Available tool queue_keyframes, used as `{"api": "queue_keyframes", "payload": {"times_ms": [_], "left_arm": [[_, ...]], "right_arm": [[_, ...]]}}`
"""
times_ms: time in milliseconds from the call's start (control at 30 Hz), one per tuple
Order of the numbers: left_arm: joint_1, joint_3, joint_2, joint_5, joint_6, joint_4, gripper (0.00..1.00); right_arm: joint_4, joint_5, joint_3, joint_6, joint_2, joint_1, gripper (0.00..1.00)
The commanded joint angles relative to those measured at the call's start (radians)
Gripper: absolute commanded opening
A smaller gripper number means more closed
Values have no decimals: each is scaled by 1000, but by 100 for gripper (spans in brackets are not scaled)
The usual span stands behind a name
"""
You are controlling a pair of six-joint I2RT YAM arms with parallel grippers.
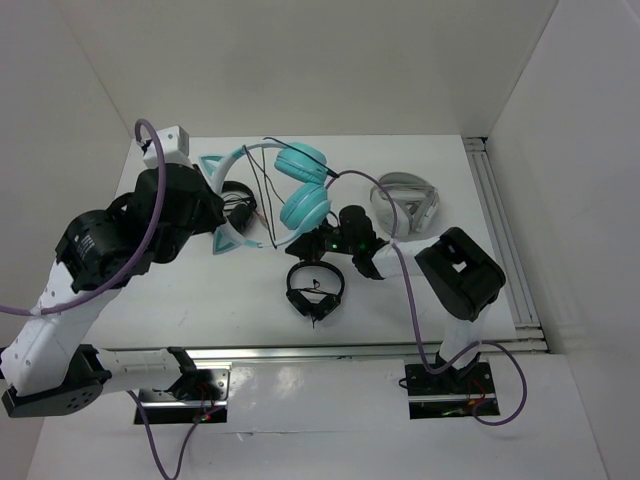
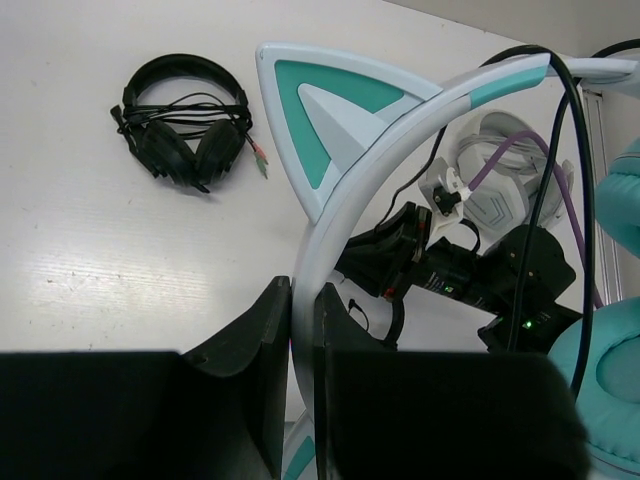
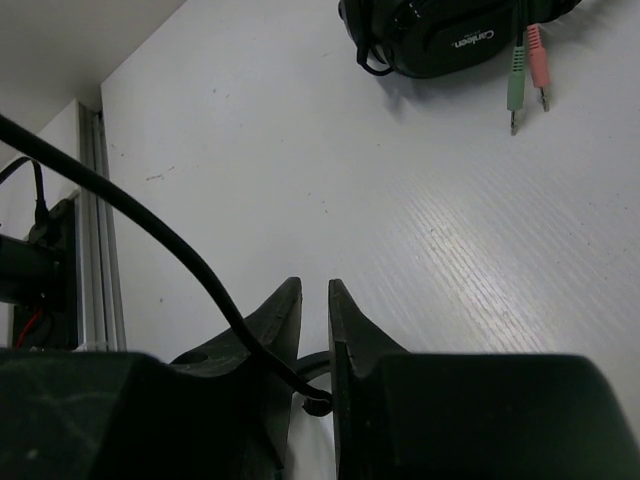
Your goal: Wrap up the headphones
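Observation:
The headphones (image 1: 303,185), with teal ear cups and a pale cat-ear headband, are held up over the back middle of the table. My left gripper (image 1: 228,215) is shut on the headband (image 2: 340,200) just below one cat ear (image 2: 330,110); the band fills the gap between the jaws of the left gripper (image 2: 303,290). A teal ear cup (image 2: 610,370) shows at the right edge. My right gripper (image 1: 318,243) sits low, just below the cups. In the right wrist view the right gripper (image 3: 314,285) stands slightly open, with the thin black cable (image 3: 150,225) running loosely down into the gap.
Small black headphones (image 1: 316,290) lie near the front middle, another black pair with green and pink plugs (image 3: 527,85) at the back left. Grey-white headphones (image 1: 405,200) sit at the back right. A metal rail (image 1: 500,230) runs along the right edge, and white walls close in the sides and back.

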Motion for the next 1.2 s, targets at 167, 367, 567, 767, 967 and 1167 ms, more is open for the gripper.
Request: {"api": "queue_keyframes", "payload": {"times_ms": [167, 367, 567, 767, 967, 1167], "left_arm": [[23, 1, -31, -3, -64, 118, 0], [87, -44, -40, -108, -124, 109, 0], [262, -82, 70, -62, -41, 213, 0], [329, -110, 167, -74, 63, 273, 0], [239, -148, 320, -173, 168, 172, 0], [179, -318, 291, -85, 292, 198, 0]], "right_arm": [[78, -18, -32, 0, 6, -6, 22], [-40, 123, -55, -29, -77, 55, 0], [-285, 506, -92, -39, -328, 259, 0], [-505, 799, -40, -66, -501, 521, 0], [-868, 857, 237, -204, -491, 652, 0], [-1126, 1120, 459, -368, -473, 685, 0]]}}
